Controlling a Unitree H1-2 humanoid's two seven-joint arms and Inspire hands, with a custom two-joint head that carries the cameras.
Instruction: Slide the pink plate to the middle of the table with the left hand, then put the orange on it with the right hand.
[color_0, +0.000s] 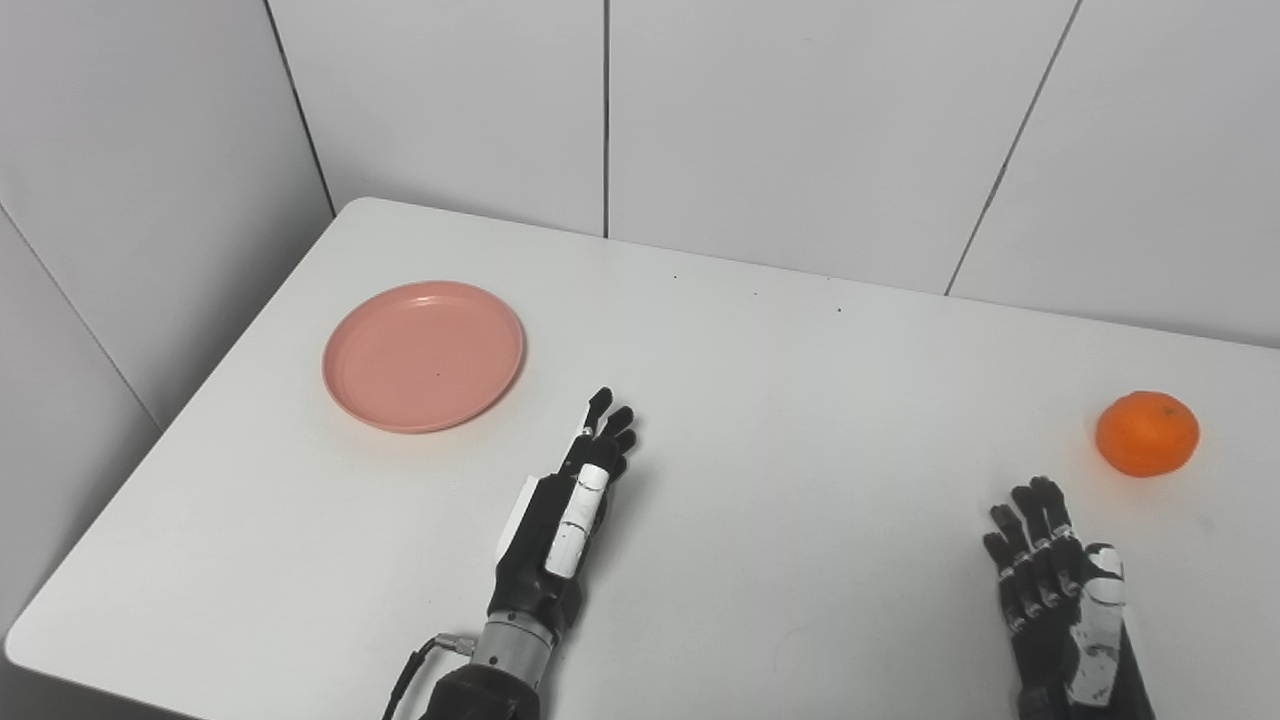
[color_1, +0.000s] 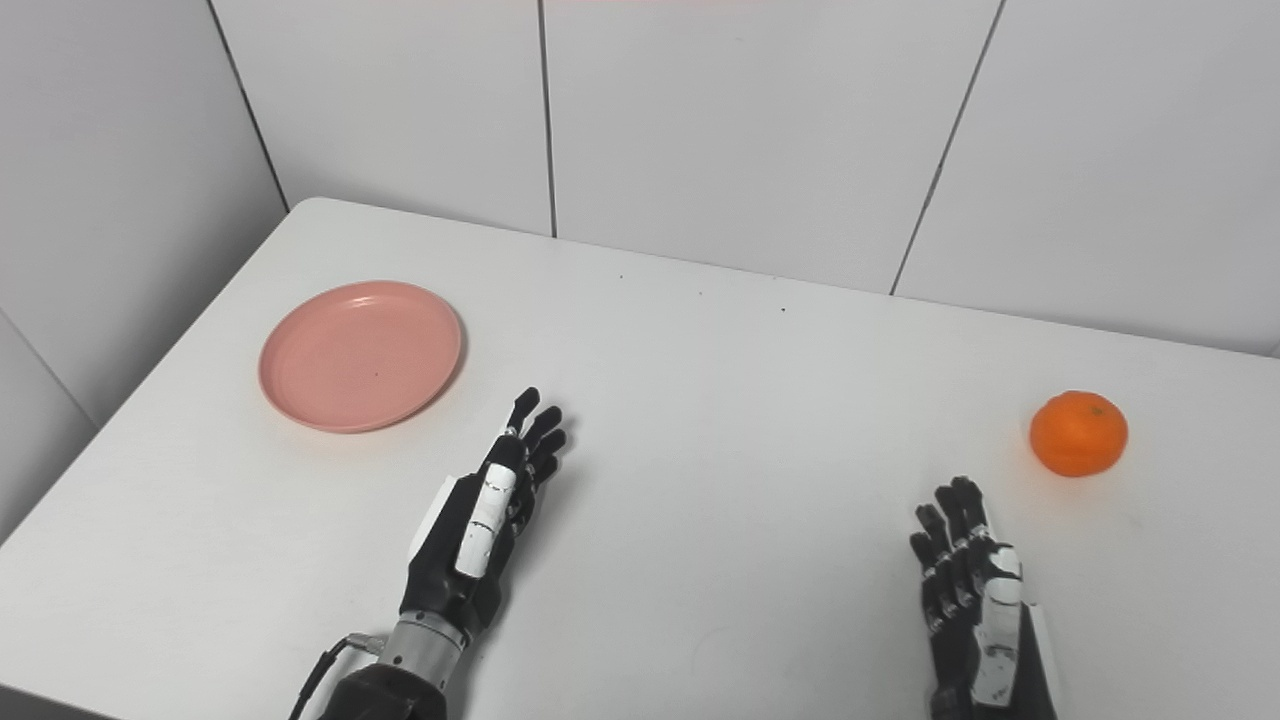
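The pink plate (color_0: 424, 355) lies flat and empty on the white table's left part. My left hand (color_0: 568, 510) sits to its lower right, fingers stretched out straight, open and apart from the plate's rim. The orange (color_0: 1146, 433) rests on the table at the far right. Just below and left of it, my right hand (color_0: 1055, 585) is open with fingers extended toward the fruit, not touching it. Both hands hold nothing.
The white table (color_0: 760, 400) has a rounded far-left corner and its left edge runs close past the plate. Grey panelled walls (color_0: 800, 120) stand right behind the table and along its left side.
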